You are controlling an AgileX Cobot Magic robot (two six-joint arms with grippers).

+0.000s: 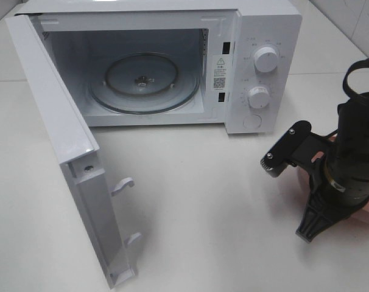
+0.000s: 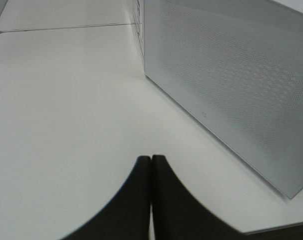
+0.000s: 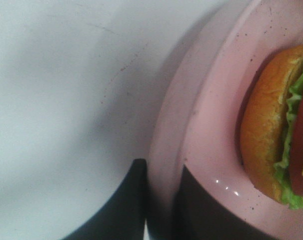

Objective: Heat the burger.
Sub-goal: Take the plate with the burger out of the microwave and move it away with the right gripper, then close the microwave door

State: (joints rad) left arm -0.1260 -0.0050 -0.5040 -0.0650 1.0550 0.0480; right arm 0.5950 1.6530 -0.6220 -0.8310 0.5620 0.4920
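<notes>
The right gripper [image 3: 161,200] pinches the plate [image 3: 211,130] rim, the left gripper [image 2: 151,200] is pressed together, and a tilt could slide the burger [image 3: 276,125] off.

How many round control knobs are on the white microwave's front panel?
2. The upper round white knob sits near the top of the white microwave control panel; the lower round white knob is below it. Beneath them is a round flat button, not a knob.
</notes>
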